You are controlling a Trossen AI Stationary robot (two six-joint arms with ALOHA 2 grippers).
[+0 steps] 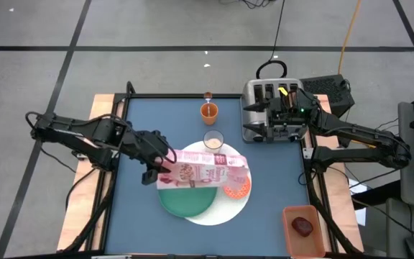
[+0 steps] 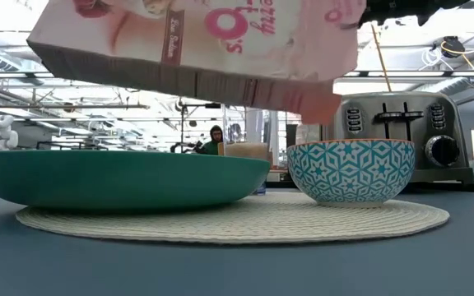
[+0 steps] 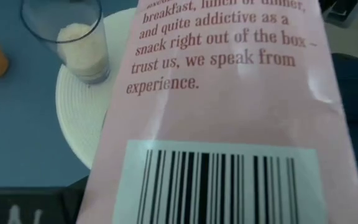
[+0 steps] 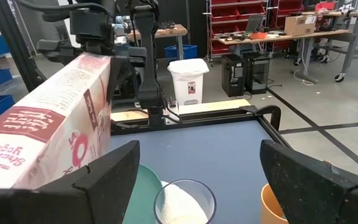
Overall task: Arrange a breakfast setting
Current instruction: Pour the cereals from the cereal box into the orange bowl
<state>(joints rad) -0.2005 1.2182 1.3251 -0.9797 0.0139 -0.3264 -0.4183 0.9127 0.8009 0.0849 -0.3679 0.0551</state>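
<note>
One pink cereal box (image 1: 208,170) with red lettering lies sideways, clamped by the left gripper (image 1: 158,171).

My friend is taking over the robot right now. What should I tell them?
Left gripper: shut on the pink cereal box, held on its side in the air over the green plate and patterned bowl.
Right gripper: open, empty, parked by the toaster.
Placed: woven mat under plate and bowl, glass of milk at its edge, orange cup farther back.
Left: probably pour the cereal, then set the box down. Spoon in the orange cup.
</note>
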